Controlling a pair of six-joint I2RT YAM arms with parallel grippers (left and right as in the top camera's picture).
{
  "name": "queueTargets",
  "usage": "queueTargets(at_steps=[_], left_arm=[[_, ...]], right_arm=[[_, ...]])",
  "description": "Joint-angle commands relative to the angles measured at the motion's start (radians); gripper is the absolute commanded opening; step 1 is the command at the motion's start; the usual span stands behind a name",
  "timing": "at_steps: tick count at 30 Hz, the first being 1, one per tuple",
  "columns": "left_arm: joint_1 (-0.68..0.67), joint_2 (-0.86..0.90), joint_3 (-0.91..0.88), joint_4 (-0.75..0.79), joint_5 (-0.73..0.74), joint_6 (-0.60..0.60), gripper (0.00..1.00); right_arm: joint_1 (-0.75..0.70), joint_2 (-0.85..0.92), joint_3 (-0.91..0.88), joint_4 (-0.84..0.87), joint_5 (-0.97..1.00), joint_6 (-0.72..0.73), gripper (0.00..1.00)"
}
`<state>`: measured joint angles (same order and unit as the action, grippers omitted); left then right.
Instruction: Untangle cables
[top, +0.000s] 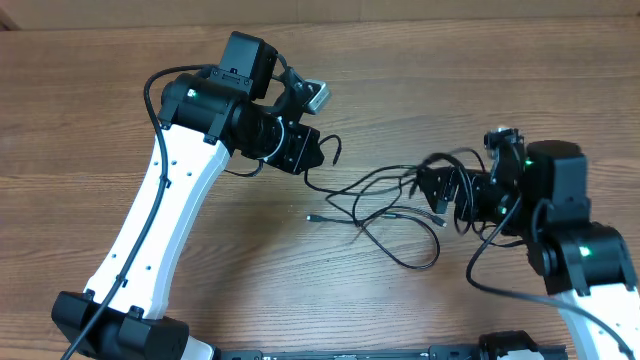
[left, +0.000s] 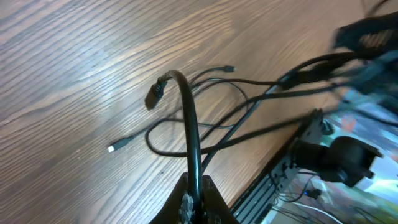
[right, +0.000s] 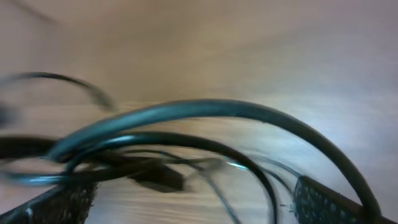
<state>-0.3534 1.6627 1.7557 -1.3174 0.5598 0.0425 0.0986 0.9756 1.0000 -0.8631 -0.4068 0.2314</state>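
Plainly clamped: left gripper (left: 194, 200), fingers pressed together on one strand of the cables (left: 191, 124). Rising from that pinch in the left wrist view, arching over and ending in a dark plug (left: 153, 98) pointing down toward the wooden table (left: 74, 74). Beyond it, lying flat on the wood in loose crossing loops, with a small light-tipped plug (left: 114, 148) at the free end of one cord. From overhead, spread between the two arms, bunched most thickly at the right gripper (top: 432, 188) and draped around its tip, one strand reaching back to the left gripper (top: 316, 158), one wide loop lying on the wood nearer the arm bases. In the blurred right wrist view, fingers (right: 62, 200) standing wide apart at the lower corners, several strands curving across the gap; touching either pad or not, impossible to tell.
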Motion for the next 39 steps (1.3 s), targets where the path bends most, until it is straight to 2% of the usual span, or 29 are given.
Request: queueTargets(at_steps=[1,6,12,15,19,22,25,28,31,39], left_arm=[[-0.002,-0.014,-0.008,-0.003,-0.027,-0.017,0.04],[-0.009,-0.014,-0.021,-0.003,-0.028,-0.017,0.05],[-0.010,-0.014,-0.021,0.002,-0.016,-0.021,0.25],[-0.010,-0.014,-0.021,0.002,-0.016,-0.021,0.44],[-0.014,-0.014,-0.021,0.005,-0.016,-0.024,0.78],[-0.014,-0.014,-0.021,0.016,0.023,-0.027,0.91],[-0.015,-0.014,-0.021,0.022,0.124,-0.027,0.99],[-0.036,-0.014,-0.021,0.032,0.156,-0.027,1.00],[-0.080,-0.014,-0.021,0.058,0.155,-0.027,1.00],[-0.194,-0.014,-0.021,0.164,0.105,-0.028,1.00]], right_arm=[[-0.002,-0.039,0.037,0.107,-0.268,-0.003,1.00],[-0.002,-0.029,0.036,0.142,-0.251,-0.004,1.00],[-0.002,0.025,0.036,-0.044,0.059,0.010,1.00],[-0.003,0.048,0.036,-0.139,0.238,0.039,1.00],[-0.003,0.051,0.036,-0.187,0.346,0.038,1.00],[-0.003,0.051,0.036,-0.202,0.399,0.044,1.00],[-0.003,0.051,0.036,-0.214,0.466,0.148,1.00],[-0.003,0.053,0.036,-0.232,0.511,0.335,1.00],[-0.003,0.063,0.036,-0.262,0.543,0.463,1.00],[-0.003,0.139,0.036,-0.406,0.624,0.483,1.00]])
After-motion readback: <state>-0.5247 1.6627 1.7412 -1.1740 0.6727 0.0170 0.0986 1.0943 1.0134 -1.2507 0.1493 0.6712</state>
